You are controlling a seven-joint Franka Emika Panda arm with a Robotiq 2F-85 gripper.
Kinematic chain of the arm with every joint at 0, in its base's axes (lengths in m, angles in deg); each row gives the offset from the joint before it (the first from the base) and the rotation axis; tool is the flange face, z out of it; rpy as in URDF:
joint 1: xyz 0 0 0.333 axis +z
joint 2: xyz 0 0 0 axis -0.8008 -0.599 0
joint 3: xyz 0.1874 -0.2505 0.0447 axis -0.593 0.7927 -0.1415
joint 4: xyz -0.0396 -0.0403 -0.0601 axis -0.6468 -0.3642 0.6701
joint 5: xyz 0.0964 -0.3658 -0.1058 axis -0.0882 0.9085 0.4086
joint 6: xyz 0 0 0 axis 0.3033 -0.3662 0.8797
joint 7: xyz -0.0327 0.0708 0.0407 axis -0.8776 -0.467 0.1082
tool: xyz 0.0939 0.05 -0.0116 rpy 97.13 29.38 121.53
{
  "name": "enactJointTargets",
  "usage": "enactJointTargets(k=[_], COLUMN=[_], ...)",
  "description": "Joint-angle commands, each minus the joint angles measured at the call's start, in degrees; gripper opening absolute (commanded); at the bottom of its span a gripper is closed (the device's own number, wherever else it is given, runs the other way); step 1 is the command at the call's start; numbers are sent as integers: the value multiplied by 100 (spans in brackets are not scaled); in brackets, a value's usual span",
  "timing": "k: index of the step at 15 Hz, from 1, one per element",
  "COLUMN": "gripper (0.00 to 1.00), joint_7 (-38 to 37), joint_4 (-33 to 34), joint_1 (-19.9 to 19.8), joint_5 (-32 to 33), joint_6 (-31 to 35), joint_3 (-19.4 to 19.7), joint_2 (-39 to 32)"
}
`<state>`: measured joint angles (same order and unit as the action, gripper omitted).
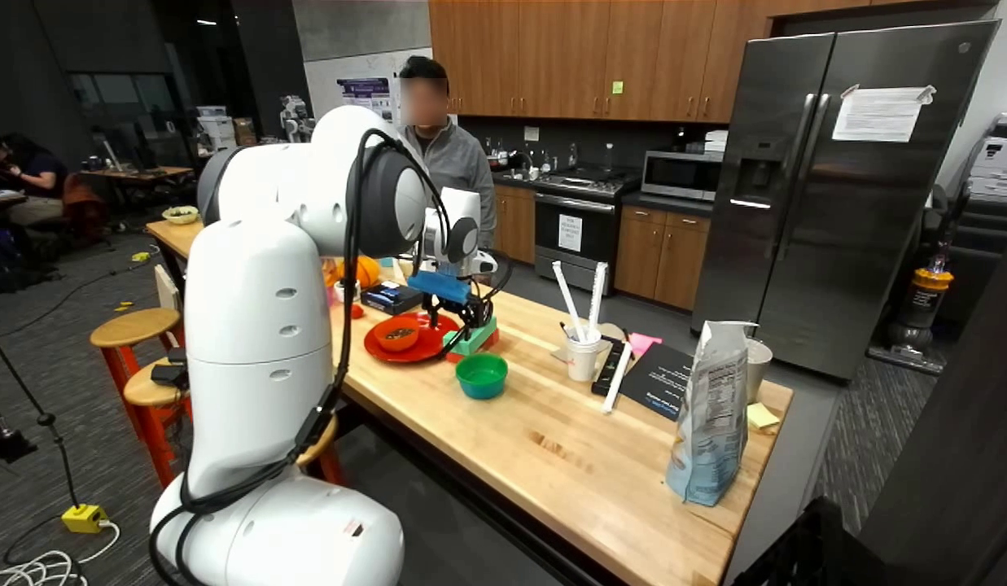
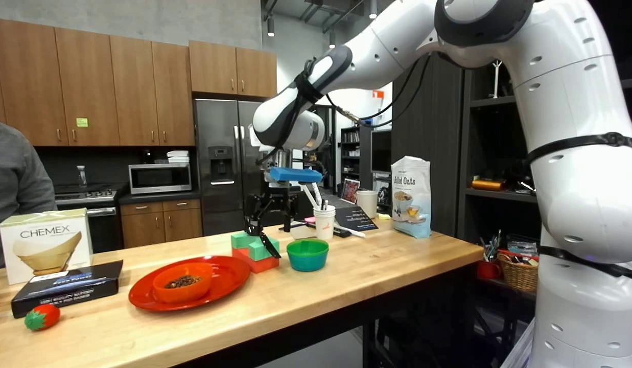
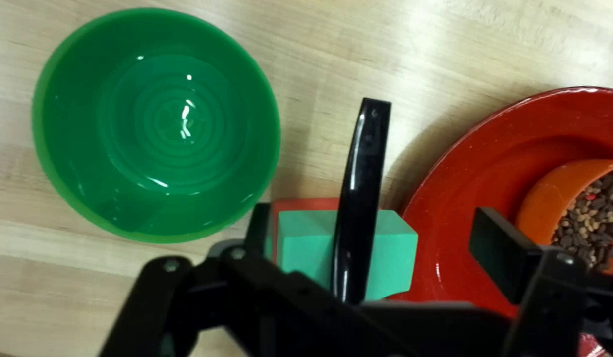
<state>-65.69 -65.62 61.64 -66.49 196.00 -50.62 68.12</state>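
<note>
Lying across teal blocks on a red base, the black handle pointed toward the long edge of the counter, beside the stools. The gripper hung above, its jaws spread wide, one on either side of the handle and apart from it. Beside the blocks, a green bowl sat closer to the counter's short end; on their opposite side, a red plate bore an orange bowl of brownish bits. An oats bag stood near that end.
</note>
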Motion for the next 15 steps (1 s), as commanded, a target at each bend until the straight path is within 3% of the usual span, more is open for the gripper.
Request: enactJointTargets(k=[1,3,8,15], gripper=[100,100,100,100], joint_7=[603,736,392,493], joint_4=[148,182,204,295], joint_1=[-153,-151,-26,-12], joint_5=[-807,-1013,-423,-289], joint_6=[-75,-156,-506,-807], joint_3=[-113,-109,29,-14], joint_2=[-166,-229,-291,-395])
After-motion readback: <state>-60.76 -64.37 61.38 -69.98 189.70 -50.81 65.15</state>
